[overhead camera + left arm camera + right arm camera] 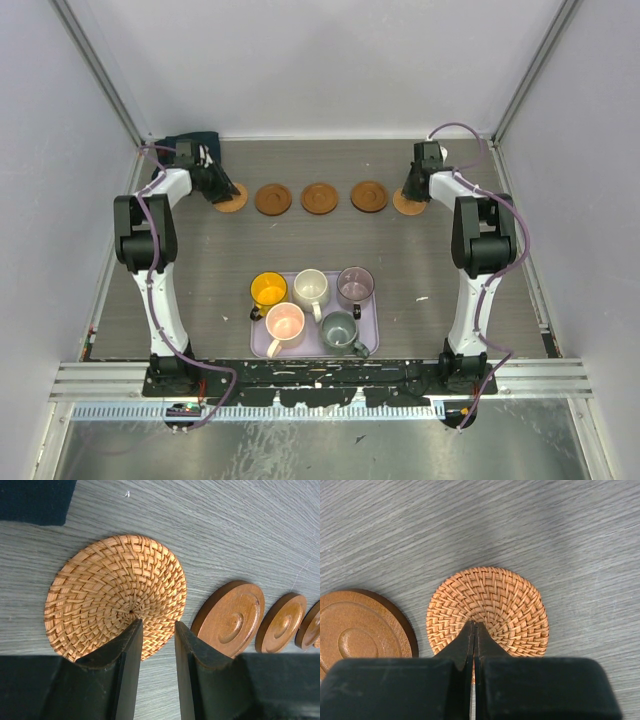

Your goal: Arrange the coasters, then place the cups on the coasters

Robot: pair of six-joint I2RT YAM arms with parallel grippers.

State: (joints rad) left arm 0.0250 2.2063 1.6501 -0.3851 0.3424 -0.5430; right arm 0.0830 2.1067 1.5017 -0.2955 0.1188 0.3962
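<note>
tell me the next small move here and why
Probably lift the right tool straight up off the woven coaster. Its jaws are shut with the tips over that coaster, the five coasters lie in a row, and the five mugs sit in the lilac tray, so a mug looks like the next target.

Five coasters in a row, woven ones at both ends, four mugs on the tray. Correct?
No. The tray holds five mugs, not four: yellow, white, purple, pink, grey-green. The top view shows it. The rest stands: five coasters in a row, woven ones at both ends.
</note>
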